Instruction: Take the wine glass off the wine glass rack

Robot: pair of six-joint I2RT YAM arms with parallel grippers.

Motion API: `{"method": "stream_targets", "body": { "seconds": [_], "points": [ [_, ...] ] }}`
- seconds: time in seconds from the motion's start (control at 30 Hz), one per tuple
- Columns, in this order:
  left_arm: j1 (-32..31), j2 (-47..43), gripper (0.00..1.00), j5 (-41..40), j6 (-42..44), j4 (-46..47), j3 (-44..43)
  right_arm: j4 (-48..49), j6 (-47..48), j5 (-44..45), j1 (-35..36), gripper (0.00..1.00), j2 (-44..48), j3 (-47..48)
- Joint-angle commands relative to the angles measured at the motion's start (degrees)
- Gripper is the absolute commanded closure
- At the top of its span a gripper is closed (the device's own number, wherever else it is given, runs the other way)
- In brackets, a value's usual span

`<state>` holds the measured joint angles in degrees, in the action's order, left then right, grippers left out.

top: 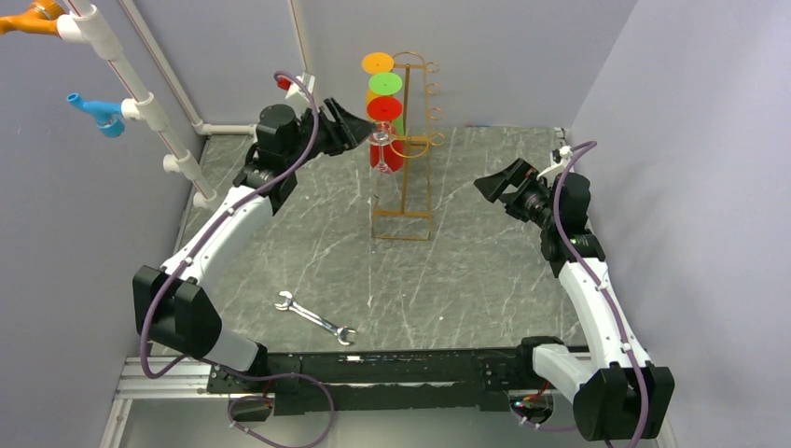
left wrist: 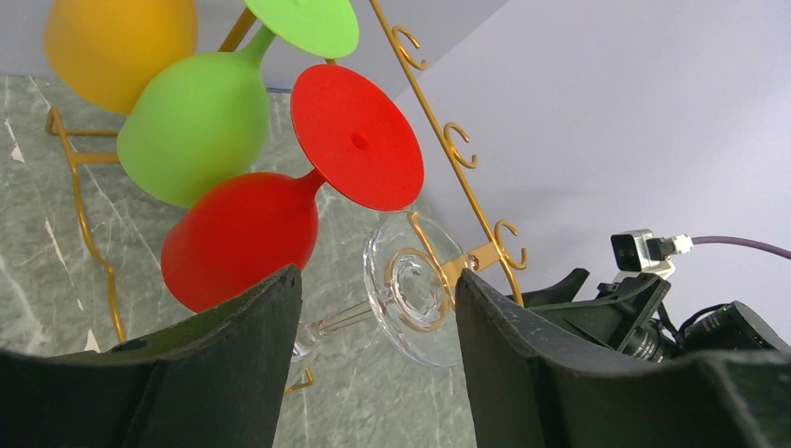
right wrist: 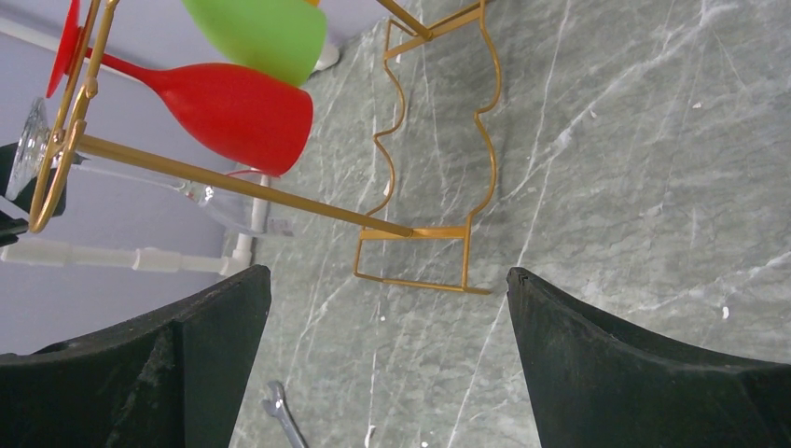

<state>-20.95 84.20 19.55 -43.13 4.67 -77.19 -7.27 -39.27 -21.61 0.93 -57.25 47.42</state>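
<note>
Wine glass [top: 381, 142]: clear, hangs on the wine glass rack [top: 411, 177] at the far middle of the table [top: 485, 280]. It is the lowest of four, foot [left wrist: 415, 289] behind a gold ring loop, stem slanting down to the bowl.

Far left: white pipe frame [top: 140, 93] runs up the wall and carries a blue fitting [top: 98, 112].

Left gripper [top: 359, 126]: reached out to the rack's left side, just beside the clear glass. In the wrist view the fingers [left wrist: 215, 373] are spread, and the foot and stem show in the gap between them. Cannot tell whether either finger touches the glass.

Near centre: wrench [top: 315, 318] lies flat on the table, well apart from the rack.

Rack, top to bottom: orange glass [top: 378, 63], green glass [top: 384, 84], red glass [top: 384, 108], then the clear one. The red bowl [left wrist: 242, 243] sits just beside the clear stem. The rack's rectangular wire base [right wrist: 434, 231] stands on the table.

Right gripper [top: 490, 187]: to the right of the rack and apart from it, pointed toward it. Fingers [right wrist: 634, 364] are spread wide, nothing between them.
</note>
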Motion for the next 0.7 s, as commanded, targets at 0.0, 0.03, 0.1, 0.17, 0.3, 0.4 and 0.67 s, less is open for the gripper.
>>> {"method": "stream_targets", "body": {
  "seconds": [0.0,0.03,0.1,0.17,0.3,0.4,0.67],
  "points": [
    [-0.84,-1.13,0.35,0.15,0.50,-0.08,-2.44,1.83,-0.64,-0.91,-0.06,0.01,0.93,0.22],
    [-0.97,-0.98,0.36,0.32,0.46,-0.36,-2.60,1.78,-0.64,-0.90,-0.05,0.01,0.96,0.22],
    [-1.17,-0.81,0.37,0.55,0.31,-0.46,-2.77,1.66,-0.55,-0.73,-0.05,0.01,0.94,0.22],
    [-1.34,-0.75,0.38,0.58,0.33,-0.67,-2.94,1.69,-0.59,-0.77,-0.05,0.01,0.92,0.22],
    [-1.48,-0.71,0.41,0.49,0.19,-0.91,-3.15,1.66,-0.64,-0.73,-0.05,0.01,0.86,0.05],
    [-1.55,-0.71,0.48,0.70,0.07,-0.54,-3.06,1.66,-0.80,-0.80,-0.05,0.01,0.80,-0.04],
    [-1.55,-1.04,0.60,0.31,0.43,-0.67,-3.06,1.08,-0.64,-0.64,-0.05,0.01,0.58,0.05]
  ]
}}
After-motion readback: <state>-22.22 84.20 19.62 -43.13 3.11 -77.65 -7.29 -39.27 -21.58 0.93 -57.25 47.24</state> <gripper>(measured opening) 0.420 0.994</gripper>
